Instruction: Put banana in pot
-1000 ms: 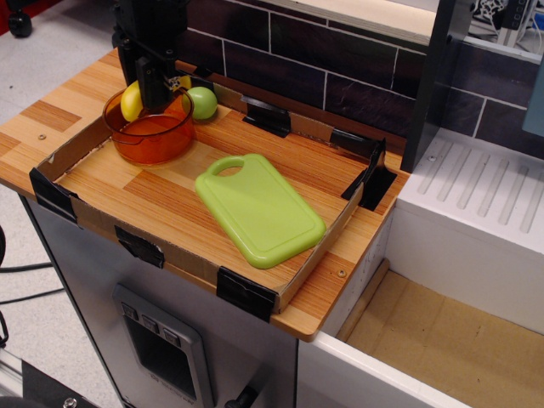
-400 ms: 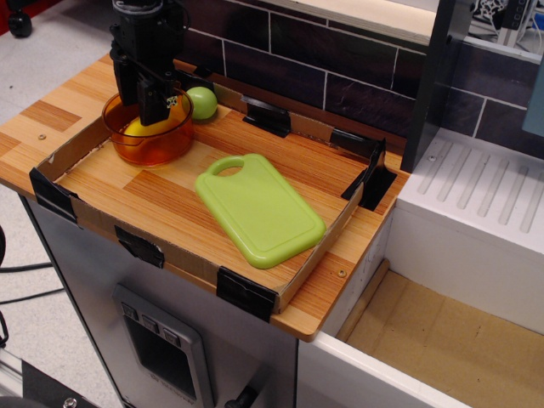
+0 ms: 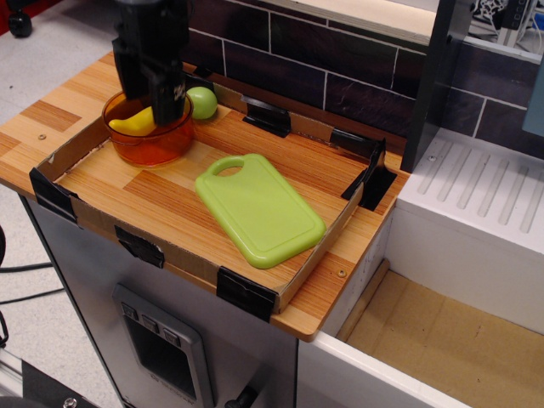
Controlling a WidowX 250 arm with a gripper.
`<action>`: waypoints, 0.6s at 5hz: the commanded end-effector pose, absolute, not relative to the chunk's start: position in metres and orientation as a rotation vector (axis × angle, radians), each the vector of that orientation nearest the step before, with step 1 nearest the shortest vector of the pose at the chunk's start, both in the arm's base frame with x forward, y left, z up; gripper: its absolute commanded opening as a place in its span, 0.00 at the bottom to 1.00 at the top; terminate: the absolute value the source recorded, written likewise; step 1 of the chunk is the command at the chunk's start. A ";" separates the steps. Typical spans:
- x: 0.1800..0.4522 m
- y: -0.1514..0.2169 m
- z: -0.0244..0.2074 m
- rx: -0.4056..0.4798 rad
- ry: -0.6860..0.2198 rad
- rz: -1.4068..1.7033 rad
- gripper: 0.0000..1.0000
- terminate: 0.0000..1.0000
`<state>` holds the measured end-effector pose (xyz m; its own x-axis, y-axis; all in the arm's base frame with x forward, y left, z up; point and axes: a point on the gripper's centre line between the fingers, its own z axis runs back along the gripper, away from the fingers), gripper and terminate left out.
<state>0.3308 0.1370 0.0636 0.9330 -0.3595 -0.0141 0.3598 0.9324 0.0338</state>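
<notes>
The banana (image 3: 133, 124) lies inside the orange pot (image 3: 150, 140) at the far left. The gripper (image 3: 163, 109) hangs over the pot; it is opening. Best lift straight up, missing the rim.

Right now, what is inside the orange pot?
The yellow banana lies inside the pot, its left end showing above the rim. The gripper hangs over the pot and covers the banana's right part and the rest of the inside.
</notes>
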 end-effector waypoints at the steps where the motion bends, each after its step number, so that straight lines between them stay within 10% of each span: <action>1: 0.340 0.112 0.132 0.045 -0.080 -0.385 1.00 0.00; 3: 0.339 0.099 0.138 0.059 -0.059 -0.418 1.00 0.00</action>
<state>0.3331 0.0873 0.1050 0.9128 -0.4076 -0.0240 0.4080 0.9129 0.0109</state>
